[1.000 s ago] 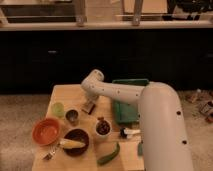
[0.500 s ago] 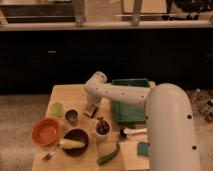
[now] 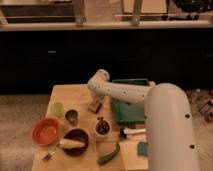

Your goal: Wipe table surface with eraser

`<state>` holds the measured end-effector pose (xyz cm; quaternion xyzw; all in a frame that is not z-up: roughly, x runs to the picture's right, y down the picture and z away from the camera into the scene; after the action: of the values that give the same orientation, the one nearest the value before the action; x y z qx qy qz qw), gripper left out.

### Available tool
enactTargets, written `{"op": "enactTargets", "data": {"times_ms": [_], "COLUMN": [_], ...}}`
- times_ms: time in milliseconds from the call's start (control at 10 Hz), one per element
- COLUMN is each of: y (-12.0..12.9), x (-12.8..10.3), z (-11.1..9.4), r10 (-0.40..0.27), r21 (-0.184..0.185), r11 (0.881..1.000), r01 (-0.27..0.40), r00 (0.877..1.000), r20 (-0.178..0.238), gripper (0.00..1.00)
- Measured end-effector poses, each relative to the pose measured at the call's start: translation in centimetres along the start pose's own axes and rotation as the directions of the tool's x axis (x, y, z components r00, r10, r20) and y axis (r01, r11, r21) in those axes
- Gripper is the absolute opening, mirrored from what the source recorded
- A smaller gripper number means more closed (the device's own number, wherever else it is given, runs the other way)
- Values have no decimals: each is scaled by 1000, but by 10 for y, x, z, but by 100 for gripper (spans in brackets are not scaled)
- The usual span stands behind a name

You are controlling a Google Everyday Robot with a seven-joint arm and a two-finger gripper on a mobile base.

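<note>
At your left, the orange bowl (image 3: 46, 131) stands on the table surface (image 3: 70, 95). Near the middle, you find the eraser (image 3: 95, 107) lying on the wood, with the gripper (image 3: 93, 99) right at it. The gripper is shut. The green tray (image 3: 131, 114) is at the right.

Pale wood and greens showing under a white arm (image 3: 125, 92).
The bench (image 3: 70, 96) is showing pale-brown plank grain. The tray (image 3: 131, 82) is glowing green, one bowl (image 3: 46, 131) orange, another bowl (image 3: 79, 136) dark brown. The pale gripper (image 3: 94, 103) is sitting low over the bench, just left of the tray, at the tan eraser (image 3: 96, 108).
</note>
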<state>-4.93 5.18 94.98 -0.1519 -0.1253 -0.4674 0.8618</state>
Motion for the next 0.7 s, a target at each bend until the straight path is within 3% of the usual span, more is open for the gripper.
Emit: {"op": "enactTargets", "data": {"times_ms": [300, 600, 700], "y": [-17, -29, -27], "x": [7, -11, -24], "z": [4, 4, 1], "r10": [12, -25, -40], "r21": [12, 30, 38], "r11": [1000, 999, 999], "r01": [-12, 25, 39], "r00": [1000, 1000, 998], "r20": [-21, 15, 46], "gripper": [0, 0, 0]}}
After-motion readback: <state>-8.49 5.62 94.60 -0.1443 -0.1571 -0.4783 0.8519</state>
